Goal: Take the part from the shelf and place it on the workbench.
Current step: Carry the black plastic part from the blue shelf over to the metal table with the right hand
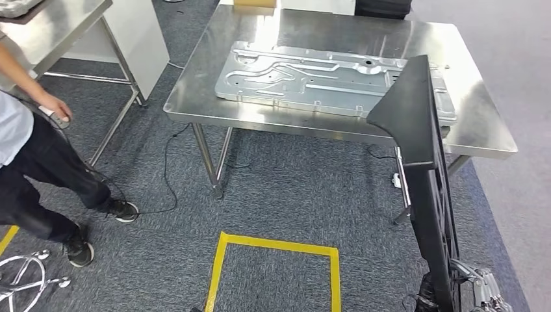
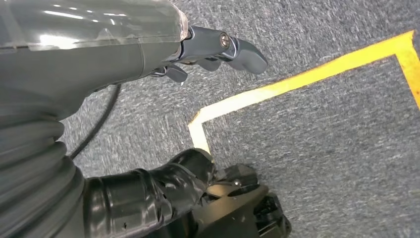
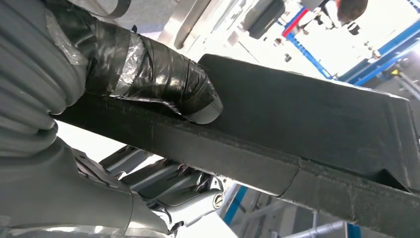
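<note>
A long black part [image 1: 416,123] stands upright at the right of the head view, its upper end in front of the workbench's near right corner. My right hand [image 1: 481,292] grips its lower end. In the right wrist view the tape-wrapped thumb [image 3: 163,82] presses on one face of the part [image 3: 307,114] and the fingers [image 3: 173,191] wrap the other side. The steel workbench [image 1: 208,84] stands ahead and carries a large stamped metal panel [image 1: 325,78]. My left hand [image 2: 203,47] hangs over the carpet and holds nothing, its fingers loosely apart.
A person [image 1: 26,149] in dark trousers stands at the left beside a second steel table [image 1: 58,19]. A yellow tape square [image 1: 273,244] marks the grey carpet in front of me. A black cable [image 1: 170,169] runs across the floor near the workbench leg.
</note>
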Controlling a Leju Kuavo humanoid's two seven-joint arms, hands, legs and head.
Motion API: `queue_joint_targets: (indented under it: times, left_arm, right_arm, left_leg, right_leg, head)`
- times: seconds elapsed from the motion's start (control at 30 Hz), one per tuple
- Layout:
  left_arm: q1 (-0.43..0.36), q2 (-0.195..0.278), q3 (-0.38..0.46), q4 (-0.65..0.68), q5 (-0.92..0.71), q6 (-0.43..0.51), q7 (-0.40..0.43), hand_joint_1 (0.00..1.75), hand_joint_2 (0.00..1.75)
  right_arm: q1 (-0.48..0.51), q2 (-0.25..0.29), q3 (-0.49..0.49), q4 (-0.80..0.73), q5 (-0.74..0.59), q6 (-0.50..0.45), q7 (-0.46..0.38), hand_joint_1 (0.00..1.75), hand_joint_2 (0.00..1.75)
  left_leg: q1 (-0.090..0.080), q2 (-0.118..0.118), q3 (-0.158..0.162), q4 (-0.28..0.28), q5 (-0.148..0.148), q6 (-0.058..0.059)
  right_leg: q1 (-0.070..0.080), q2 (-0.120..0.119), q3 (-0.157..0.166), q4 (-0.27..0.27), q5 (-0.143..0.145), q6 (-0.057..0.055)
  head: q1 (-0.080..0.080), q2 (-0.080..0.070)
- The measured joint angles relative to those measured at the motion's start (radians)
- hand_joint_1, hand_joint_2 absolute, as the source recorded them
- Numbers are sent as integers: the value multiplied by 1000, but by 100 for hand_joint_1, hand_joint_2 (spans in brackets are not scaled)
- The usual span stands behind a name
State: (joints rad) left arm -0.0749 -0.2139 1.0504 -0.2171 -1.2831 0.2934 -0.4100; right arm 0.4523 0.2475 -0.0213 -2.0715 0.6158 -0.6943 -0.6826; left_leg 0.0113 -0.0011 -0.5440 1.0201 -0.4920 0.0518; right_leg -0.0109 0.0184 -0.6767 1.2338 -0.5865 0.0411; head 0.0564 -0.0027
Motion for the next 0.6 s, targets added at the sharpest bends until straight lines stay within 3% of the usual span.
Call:
queue_joint_targets:
  times: [0.03,0.07,0.1,0.2,0.27,0.37,0.43,0.5,0.53,0.57,0.6]
  left_arm:
    - [1,0,0,0,0,0,0,0,175]
    - [1,1,0,0,0,0,0,0,175]
    - [1,1,0,0,0,0,0,0,175]
    - [-1,0,0,0,-2,-8,-2,0,175]
    - [-1,0,0,0,-5,-22,-8,0,175]
    - [-1,1,-2,0,-8,-47,-21,0,175]
    - [-1,1,-2,0,-8,-61,-29,0,175]
    - [1,1,-2,0,-9,-68,-32,0,175]
    - [2,2,-2,0,-9,-70,-33,0,175]
    - [3,2,-2,0,-9,-71,-33,0,175]
    - [3,2,-2,0,-10,-73,-34,0,175]
  right_arm:
    - [0,-6,6,3,3,0,6,175,175]
    - [0,-12,13,6,15,0,12,175,175]
    - [0,-16,18,8,34,0,16,175,175]
    - [-1,-21,32,14,94,0,25,175,175]
    - [-2,-32,44,19,117,0,41,175,175]
    - [-2,-46,54,29,141,0,65,175,175]
    - [-5,-49,55,34,150,0,71,175,175]
    - [-6,-51,57,40,153,0,72,175,175]
    - [-7,-52,59,44,154,0,72,175,175]
    - [-7,-54,60,47,154,0,72,175,175]
    - [-7,-55,61,49,154,0,70,175,175]
  left_leg:
    - [-1,7,0,0,-1,0]
    - [-1,13,1,0,-2,-1]
    - [-1,18,2,1,-4,-2]
    - [-2,23,10,1,-10,-9]
    - [-4,24,11,1,-13,-20]
    - [-3,23,11,4,-21,-37]
    - [-2,16,-14,65,-61,-44]
    - [-1,10,-77,195,-123,-47]
    - [0,10,-108,253,-141,-48]
    - [0,10,-126,282,-140,-49]
    - [0,10,-125,271,-118,-49]
  right_leg:
    - [-3,-5,-22,44,-13,3]
    - [-5,-8,-29,56,-7,6]
    - [-7,-11,-16,32,16,6]
    - [-5,-21,79,-153,99,-2]
    - [3,-25,102,-204,106,-12]
    - [3,-20,106,-215,109,-29]
    - [-2,-20,113,-225,113,-42]
    - [2,-20,114,-226,111,-51]
    - [3,-18,115,-226,109,-53]
    - [4,-16,117,-226,107,-55]
    - [5,-14,120,-225,104,-55]
  head:
    - [0,0]
    - [0,0]
    - [0,0]
    - [0,0]
    - [0,0]
    - [-1,0]
    - [-2,0]
    - [-3,0]
    - [-3,0]
    - [-3,0]
    - [-3,0]
